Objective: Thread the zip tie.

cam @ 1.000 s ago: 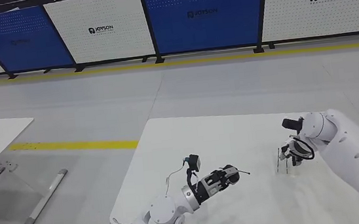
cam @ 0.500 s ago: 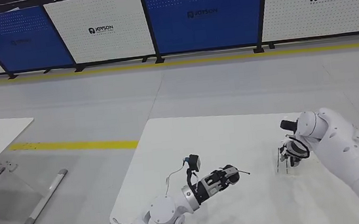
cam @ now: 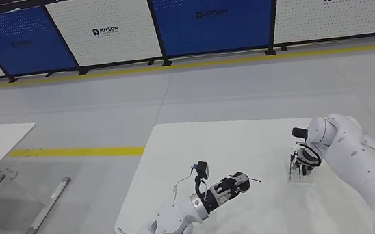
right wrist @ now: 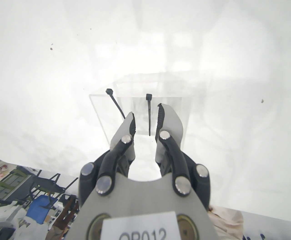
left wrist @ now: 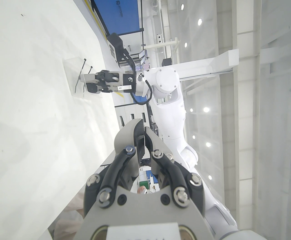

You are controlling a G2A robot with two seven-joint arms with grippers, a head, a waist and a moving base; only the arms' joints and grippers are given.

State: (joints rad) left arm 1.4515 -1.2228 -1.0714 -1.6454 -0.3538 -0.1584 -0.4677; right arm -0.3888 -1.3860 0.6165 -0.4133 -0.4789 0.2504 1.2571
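Observation:
Two black zip ties stand head-up in a clear acrylic holder (right wrist: 172, 109) on the white table (cam: 198, 150). My right gripper (right wrist: 146, 110) is open and low over the holder, its fingers on either side of one upright zip tie (right wrist: 149, 113). The second tie (right wrist: 116, 103) leans just outside one finger. The same gripper (cam: 301, 160) and holder (cam: 295, 173) sit at the table's right side. Near the front edge, my left gripper (cam: 244, 180) is shut on another thin black zip tie (cam: 254, 179), which sticks out toward the right arm. Its pads (left wrist: 141, 134) are pressed together.
From the left wrist view, the right gripper (left wrist: 83, 83) hovers at the holder (left wrist: 72, 77) farther off. Bare white tabletop lies between the two arms. Blue and white pegboard panels (cam: 211, 11) stand behind the floor's yellow line.
The right arm has shifted slightly left and down toward the holder. The left arm and its zip tie have stayed still.

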